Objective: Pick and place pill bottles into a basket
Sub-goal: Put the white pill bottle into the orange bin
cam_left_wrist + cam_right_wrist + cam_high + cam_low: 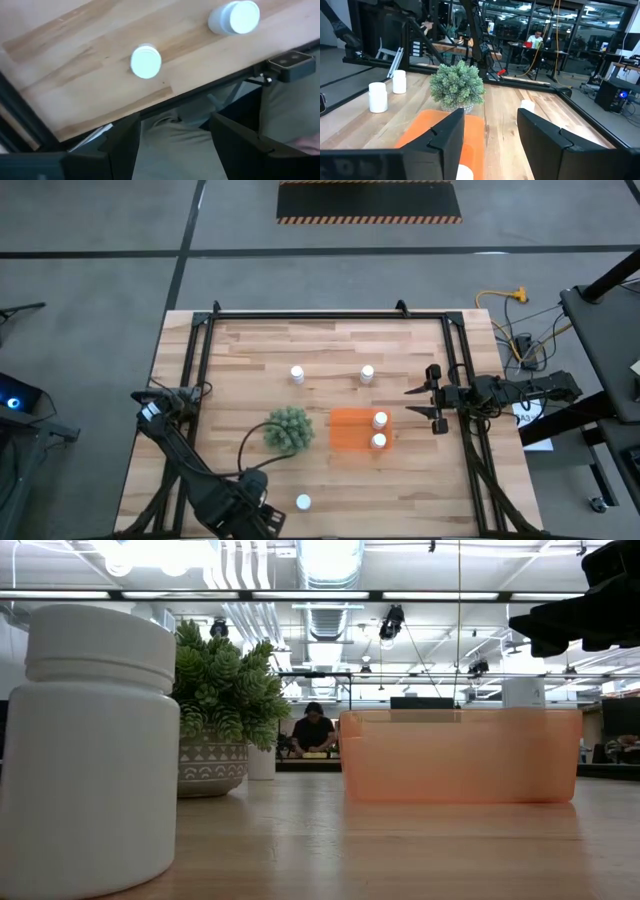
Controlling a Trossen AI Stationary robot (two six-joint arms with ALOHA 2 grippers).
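Observation:
The orange basket (350, 430) sits right of the table's middle with two white pill bottles (380, 420) (378, 441) upright at its right end. Two more bottles (297, 374) (367, 374) stand farther back, and two stand near the front edge. My right gripper (428, 405) hovers open and empty just right of the basket, pointing at it; its wrist view shows the basket (420, 130) ahead. My left gripper (172, 145) is open and empty over the table's near edge, with two bottles (146, 61) (235, 17) standing beyond it.
A round green spiky plant (288, 428) in a pot stands just left of the basket. A black frame (330, 316) runs along the table's far and side edges. A small black device (292, 62) sits at the near edge. People sit in the room behind (313, 730).

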